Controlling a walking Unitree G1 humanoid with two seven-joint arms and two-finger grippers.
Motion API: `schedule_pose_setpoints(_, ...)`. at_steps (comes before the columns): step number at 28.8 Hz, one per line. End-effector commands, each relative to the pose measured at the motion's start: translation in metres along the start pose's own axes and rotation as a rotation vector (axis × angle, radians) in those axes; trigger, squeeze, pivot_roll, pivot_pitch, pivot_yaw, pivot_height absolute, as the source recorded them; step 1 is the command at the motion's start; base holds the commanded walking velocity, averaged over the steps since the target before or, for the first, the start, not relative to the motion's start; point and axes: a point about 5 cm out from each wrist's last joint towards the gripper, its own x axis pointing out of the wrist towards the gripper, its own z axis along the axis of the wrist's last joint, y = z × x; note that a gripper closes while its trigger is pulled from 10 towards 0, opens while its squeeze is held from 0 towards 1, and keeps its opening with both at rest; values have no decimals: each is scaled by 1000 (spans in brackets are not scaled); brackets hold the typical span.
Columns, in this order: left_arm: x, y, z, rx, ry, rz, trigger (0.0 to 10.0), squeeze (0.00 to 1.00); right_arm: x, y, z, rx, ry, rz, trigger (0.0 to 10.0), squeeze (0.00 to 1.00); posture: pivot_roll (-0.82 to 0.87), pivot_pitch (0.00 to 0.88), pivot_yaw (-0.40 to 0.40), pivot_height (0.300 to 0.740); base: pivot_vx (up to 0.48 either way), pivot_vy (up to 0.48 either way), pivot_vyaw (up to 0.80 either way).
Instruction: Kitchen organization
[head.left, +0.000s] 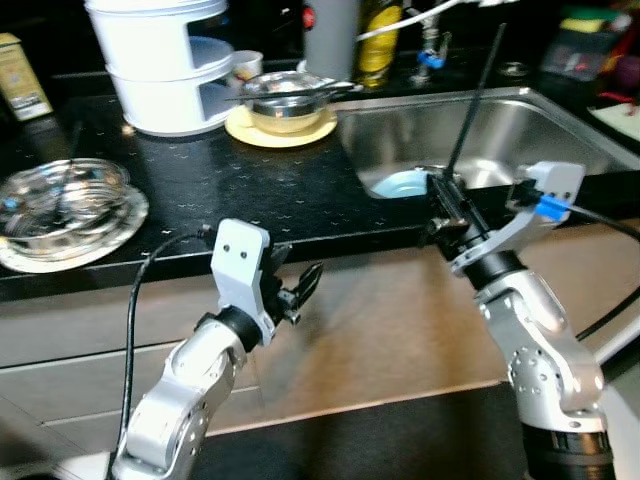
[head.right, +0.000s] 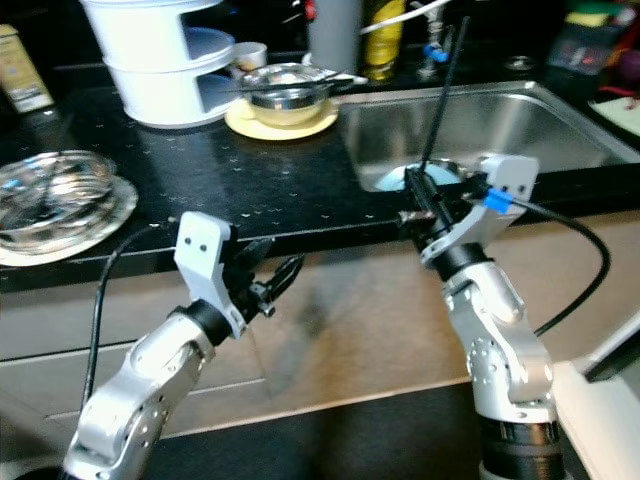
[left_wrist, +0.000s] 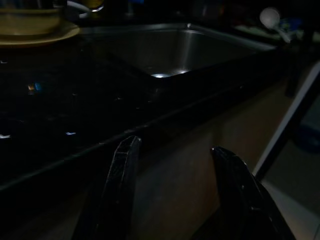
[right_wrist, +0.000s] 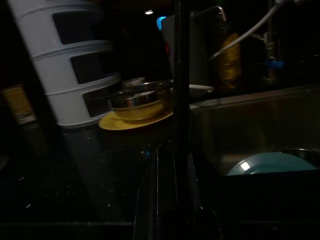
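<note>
Right tool clenched on thin black rod, long axis rising up and away over steel sink. Blue plate lay in sink just beyond. Left tool released, idle in front of table edge.

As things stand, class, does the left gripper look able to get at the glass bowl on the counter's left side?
Probably yes. The left gripper hangs open and unloaded in front of the counter edge, and the glass bowl sits near that edge on its plate, with nothing between.
</note>
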Motion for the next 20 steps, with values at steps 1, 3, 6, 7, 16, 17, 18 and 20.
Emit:
schedule_pose_setpoints(1,-2,0,-2,1,9,2,10000,0,-1,-1,1,-9,1,-2,10000,0,-98,167,-36,740,0,-398,0)
schedule_pose_setpoints(3,-2,0,-2,0,7,4,10000,0,-1,0,1,-8,4,6,10000,0,-99,166,-37,740,0,-403,0)
schedule_pose_setpoints(6,-1,1,-3,-2,6,9,10000,0,-1,1,1,-12,11,15,10000,0,-103,166,-39,740,0,-401,0)
schedule_pose_setpoints(7,-1,1,-3,-3,5,11,10000,0,-1,2,1,-16,16,20,10000,0,-103,166,-39,740,0,-398,0)
schedule_pose_setpoints(16,0,4,-3,-3,2,20,10000,0,0,4,1,-34,25,35,10000,0,-107,164,-40,740,0,-400,0)
schedule_pose_setpoints(17,0,4,-3,-2,2,21,10000,0,0,4,1,-35,25,36,10000,0,-107,164,-40,740,0,-401,0)
schedule_pose_setpoints(18,0,4,-3,-2,2,21,10000,0,0,4,1,-35,25,36,10000,0,-107,164,-40,740,0,-401,0)
schedule_pose_setpoints(20,0,6,-4,-51,17,37,10000,0,0,4,2,-38,27,38,10000,0,-110,161,-40,740,0,-201,0)
